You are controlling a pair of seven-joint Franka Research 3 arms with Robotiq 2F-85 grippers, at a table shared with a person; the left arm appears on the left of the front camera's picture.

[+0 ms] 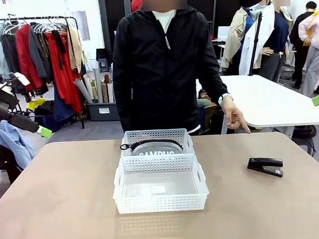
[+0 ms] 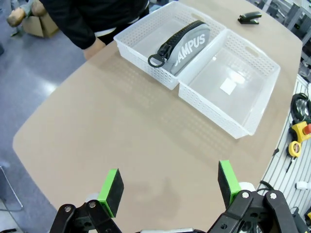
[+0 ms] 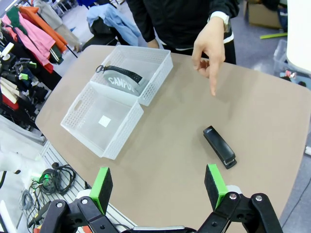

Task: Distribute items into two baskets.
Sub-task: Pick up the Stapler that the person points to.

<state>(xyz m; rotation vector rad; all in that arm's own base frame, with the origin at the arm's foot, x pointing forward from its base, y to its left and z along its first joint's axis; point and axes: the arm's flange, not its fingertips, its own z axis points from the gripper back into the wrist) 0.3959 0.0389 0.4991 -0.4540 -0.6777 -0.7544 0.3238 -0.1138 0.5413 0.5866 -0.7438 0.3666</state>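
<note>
Stapler [image 1: 265, 166], flat on the counter [image 1: 72, 200] well apart from the near basket [image 1: 160, 203], we judge rigid and smooth, so we grip its long sides mid-body with the right tool [image 3: 158, 185], wide open and empty.

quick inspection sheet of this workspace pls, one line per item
surface: plain tan tabletop
job's things: grey fabric CAMPUS pouch lies in far white plastic lattice basket; near white plastic lattice basket holds no item; small black stapler on the tabletop, right of both
clutter: nothing seen
end effectors: left end effector and right end effector both open, holding nothing
cables: black coiled cables beside the table's edge
surroundings: person's hand points down beyond the stapler; clothes rack behind
</note>
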